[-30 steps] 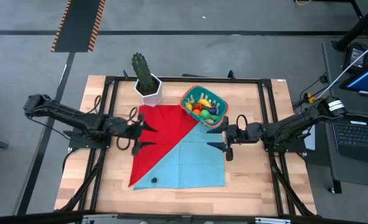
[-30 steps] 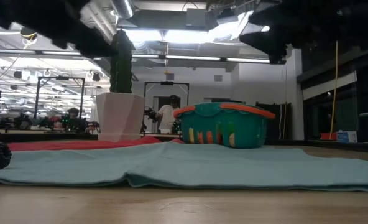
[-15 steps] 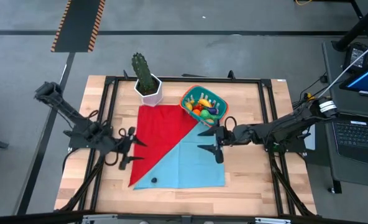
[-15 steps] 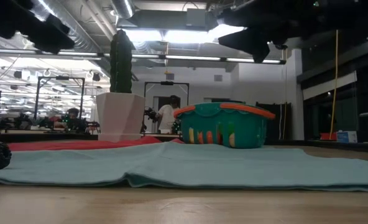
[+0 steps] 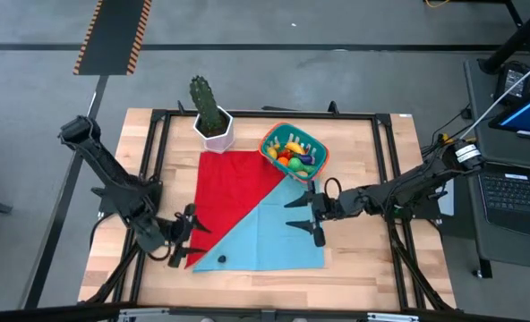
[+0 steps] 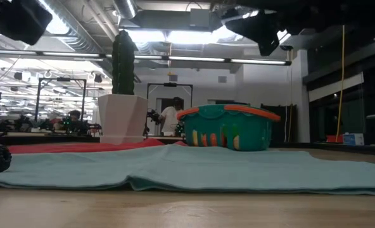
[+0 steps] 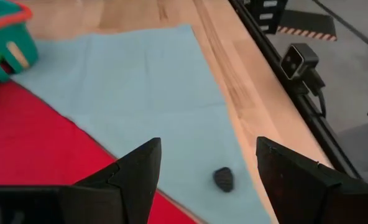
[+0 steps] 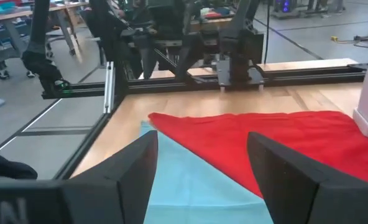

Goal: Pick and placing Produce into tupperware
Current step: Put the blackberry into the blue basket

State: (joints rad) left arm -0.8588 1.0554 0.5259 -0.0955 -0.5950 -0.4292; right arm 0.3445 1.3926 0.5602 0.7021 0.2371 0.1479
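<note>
The teal tub with an orange rim stands at the far middle of the table, holding several small red, yellow and orange toy pieces; it also shows in the low view. One dark blue piece lies on the light blue cloth near its near left corner, and shows in the left wrist view. My left gripper is open and empty, above the cloth's left edge, just left of that piece. My right gripper is open and empty above the blue cloth, near side of the tub.
A red cloth overlaps the blue one along a diagonal. A tall green cactus in a white pot stands at the far left of the cloths. A black frame borders the wooden table. A person shows far off in the low view.
My left gripper has gone toward the table's near edge, from over the red cloth to beside the dark blue piece. My right gripper has gone toward the table's left and a little nearer, away from the tub. Both stay open. The produce and cloths have not moved.
</note>
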